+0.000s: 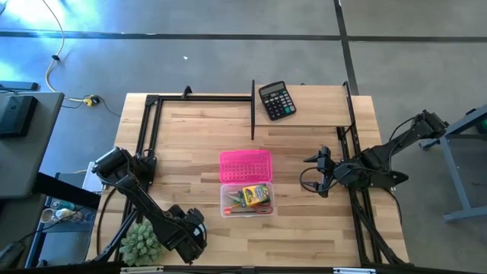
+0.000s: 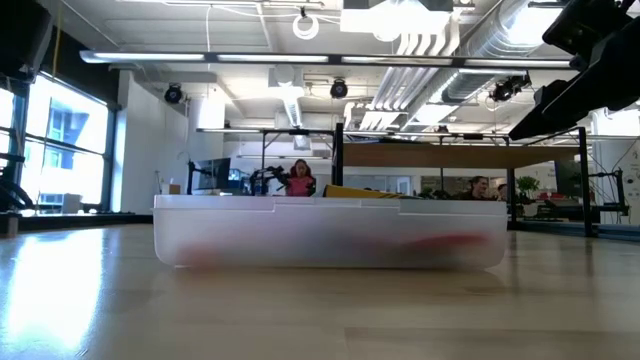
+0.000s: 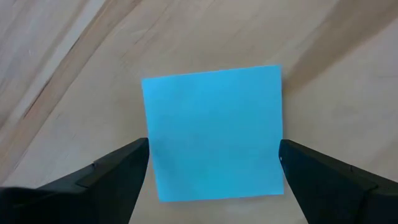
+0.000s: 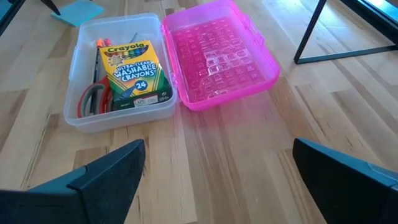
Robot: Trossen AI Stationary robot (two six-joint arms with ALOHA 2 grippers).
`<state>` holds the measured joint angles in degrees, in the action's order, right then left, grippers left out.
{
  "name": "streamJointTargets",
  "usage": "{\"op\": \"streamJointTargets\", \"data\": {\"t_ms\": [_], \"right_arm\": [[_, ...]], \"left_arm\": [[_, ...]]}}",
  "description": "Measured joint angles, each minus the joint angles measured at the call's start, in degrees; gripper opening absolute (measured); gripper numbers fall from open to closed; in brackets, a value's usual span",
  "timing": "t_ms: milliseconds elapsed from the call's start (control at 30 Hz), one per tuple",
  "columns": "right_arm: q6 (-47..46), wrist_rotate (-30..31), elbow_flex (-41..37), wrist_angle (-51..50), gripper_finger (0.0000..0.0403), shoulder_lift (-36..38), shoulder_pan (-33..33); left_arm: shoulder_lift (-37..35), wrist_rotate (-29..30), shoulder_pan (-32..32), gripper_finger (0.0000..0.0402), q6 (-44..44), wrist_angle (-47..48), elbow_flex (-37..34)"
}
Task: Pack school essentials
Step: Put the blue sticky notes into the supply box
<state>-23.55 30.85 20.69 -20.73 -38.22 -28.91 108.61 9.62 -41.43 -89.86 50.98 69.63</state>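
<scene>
left wrist view: left gripper (image 3: 214, 171) is spread wide, fingers (image 3: 112, 180) on either side of the light blue square notepad (image 3: 213, 132), not gripping it. notepad lies flat on the wooden table (image 3: 74, 68), plain matte blue, clean square corners, no print visible. can't tell if the fingertips touch its edges.

high view: left gripper (image 1: 190, 232) sits at the table's near-left area, just beside the fuzzy green plant (image 1: 141, 242). clear box (image 1: 247, 201) is mid-table with its pink lid (image 1: 245, 166) hinged open on the far side. inside it, the yellow-green crayon box (image 1: 249, 195).

right wrist view: crayon box (image 4: 134, 73) lies flat, label up, filling up to half of the clear box (image 4: 81, 118). red-handled scissors (image 4: 92, 99) lie alongside it, orange pencil (image 4: 99, 45) tip just beyond. right gripper (image 4: 214, 177) is released, wide open, hovering clear of the box on its right.

black calculator (image 1: 276, 100) is at the far edge.
</scene>
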Motion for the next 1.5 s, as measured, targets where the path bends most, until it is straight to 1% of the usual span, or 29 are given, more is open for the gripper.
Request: {"op": "streamJointTargets", "data": {"t_ms": [367, 600, 767, 1000, 1100, 1233, 1500], "right_arm": [[0.0, -0.1, 0.0, 0.0, 0.0398, 0.0, 0.0], [0.0, -0.1, 0.0, 0.0, 0.0398, 0.0, 0.0], [0.0, -0.1, 0.0, 0.0, 0.0398, 0.0, 0.0], [0.0, -0.5, 0.0, 0.0, 0.0398, 0.0, 0.0], [0.0, -0.4, 0.0, 0.0, 0.0398, 0.0, 0.0], [0.0, -0.4, 0.0, 0.0, 0.0398, 0.0, 0.0], [0.0, -0.3, 0.0, 0.0, 0.0398, 0.0, 0.0]], "left_arm": [[1.9, -0.7, 0.1, 0.035, 0.6, -1.4, 0.2], [1.9, 0.0, 0.1, 0.0349, 1.7, -0.8, 0.3], [2.2, 0.1, 0.1, 0.0349, 1.4, 3.3, 1.7], [2.2, 0.1, 0.0, 0.035, 0.1, 1.7, 1.7], [2.2, 0.1, 0.0, 0.0361, 0.0, 1.7, 1.7], [2.2, -0.4, 0.0, 0.0393, 0.4, 1.7, 1.8], [2.2, -0.4, 0.0, 0.04, 0.7, 1.7, 1.8]]}}
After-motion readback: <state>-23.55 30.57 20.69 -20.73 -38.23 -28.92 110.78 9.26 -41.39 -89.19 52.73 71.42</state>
